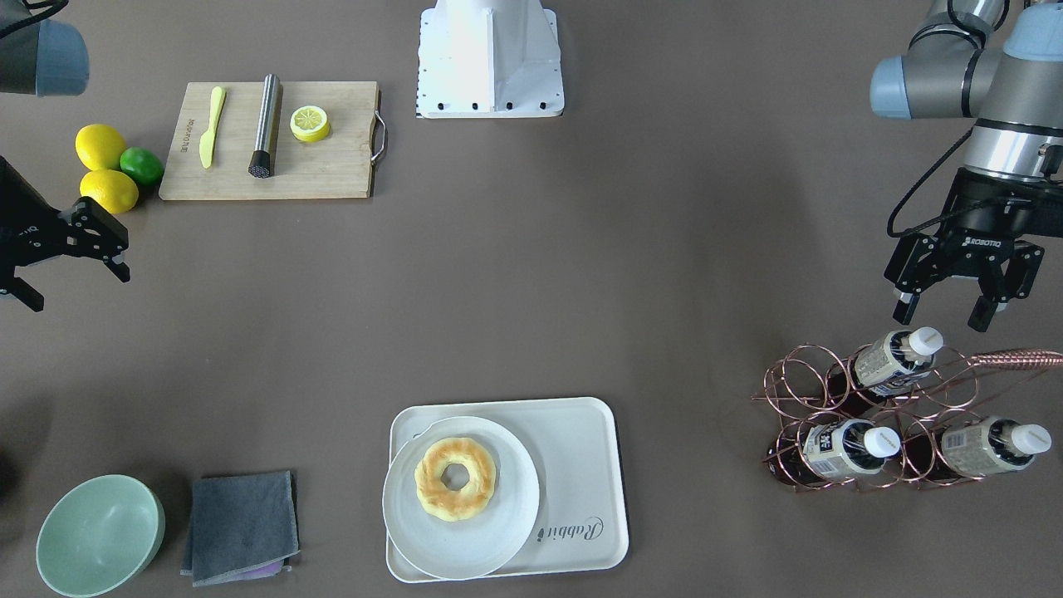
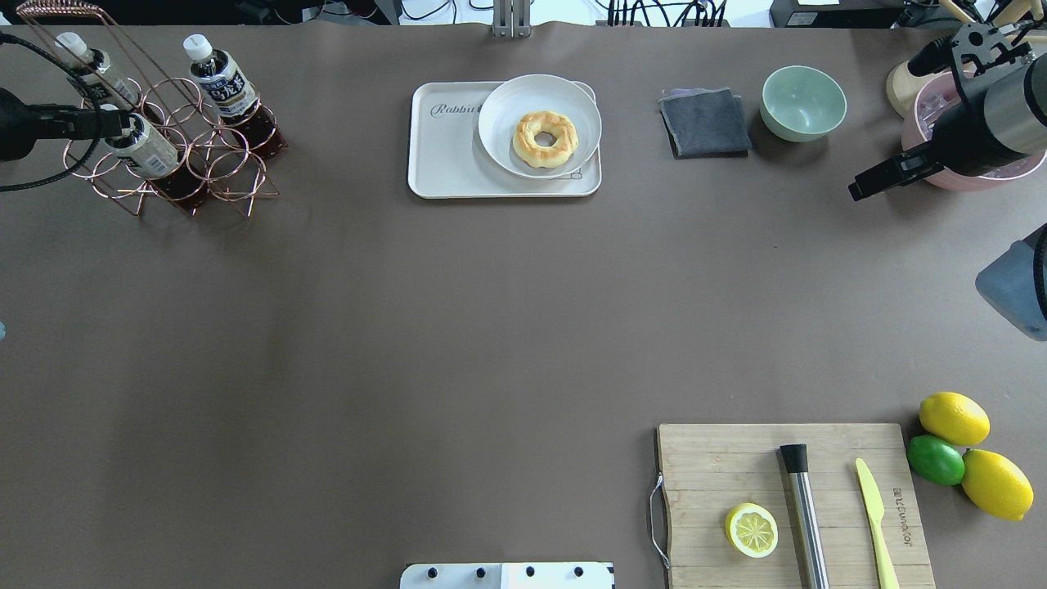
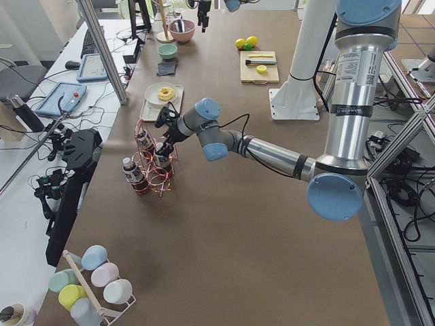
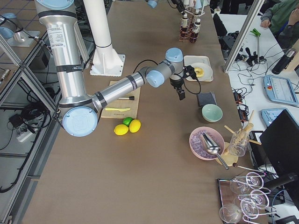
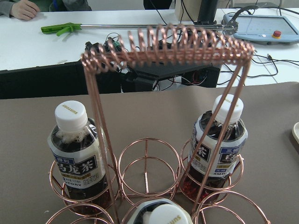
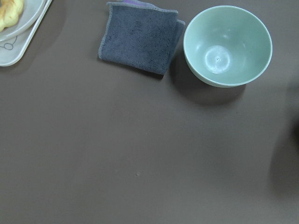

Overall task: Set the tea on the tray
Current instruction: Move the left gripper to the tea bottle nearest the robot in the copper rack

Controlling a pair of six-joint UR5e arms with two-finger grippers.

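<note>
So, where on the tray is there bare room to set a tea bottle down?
The bare strip of the tray with the Rabbit script, between its rim and the plate. The rest is crowded: the plate with the doughnut covers it.

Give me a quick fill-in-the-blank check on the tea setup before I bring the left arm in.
1. The copper wire rack holds ___ bottles of tea.
2. The left pincer hangs open by the rack's upper bottle and holds ___.
3. On the tray sits a round plate that carries a ___.

Missing words: three; nothing; donut.
</note>
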